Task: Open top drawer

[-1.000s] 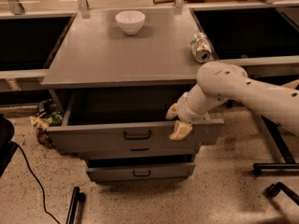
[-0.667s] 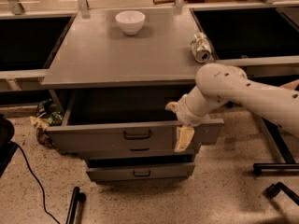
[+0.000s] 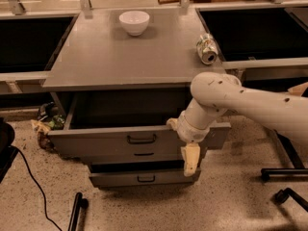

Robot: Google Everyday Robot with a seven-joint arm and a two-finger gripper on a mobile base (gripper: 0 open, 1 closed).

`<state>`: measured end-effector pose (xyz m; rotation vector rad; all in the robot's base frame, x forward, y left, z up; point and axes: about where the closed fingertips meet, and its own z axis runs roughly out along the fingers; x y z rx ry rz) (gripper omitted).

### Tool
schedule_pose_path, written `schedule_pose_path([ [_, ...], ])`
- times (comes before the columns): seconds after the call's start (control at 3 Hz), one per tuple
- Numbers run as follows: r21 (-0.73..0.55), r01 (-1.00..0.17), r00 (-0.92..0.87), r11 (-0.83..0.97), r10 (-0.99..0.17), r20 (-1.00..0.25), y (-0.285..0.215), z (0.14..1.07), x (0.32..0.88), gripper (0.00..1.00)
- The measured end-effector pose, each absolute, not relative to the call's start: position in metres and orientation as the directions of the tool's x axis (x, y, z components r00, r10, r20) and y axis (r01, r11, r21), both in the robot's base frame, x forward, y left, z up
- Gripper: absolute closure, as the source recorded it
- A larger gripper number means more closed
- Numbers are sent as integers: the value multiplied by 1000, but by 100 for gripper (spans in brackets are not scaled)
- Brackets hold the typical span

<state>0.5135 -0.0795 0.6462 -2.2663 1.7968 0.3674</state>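
Observation:
The top drawer (image 3: 96,141) is the widest grey one and stands pulled out from under the grey countertop (image 3: 120,52), showing its dark, deep inside. Its black bar handle (image 3: 141,139) is at the centre of the front and is free. My gripper (image 3: 182,141) is at the right part of the drawer front, on the end of the white arm (image 3: 240,100) that comes in from the right. It is open: one pale finger (image 3: 191,159) hangs down over the front and the other (image 3: 172,123) is by the drawer's top edge. It holds nothing.
Two narrower grey drawers (image 3: 144,178) sit below, slightly out. A white bowl (image 3: 134,21) and a tipped can (image 3: 207,48) lie on the countertop. Crumpled bags (image 3: 45,124) lie on the floor at the left, with a black cable (image 3: 29,182) and chair legs (image 3: 284,172).
The pale lower finger has swung down over the drawer front, away from the upper one. The drawer has stayed pulled out.

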Motion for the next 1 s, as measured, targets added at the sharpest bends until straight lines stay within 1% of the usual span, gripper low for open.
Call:
schedule_pose_path([
  [0.33, 20, -973, 213, -232, -921, -325, -85, 645, 503, 19],
  [1.0, 25, -972, 211, -232, -922, -324, -86, 651, 501, 66],
])
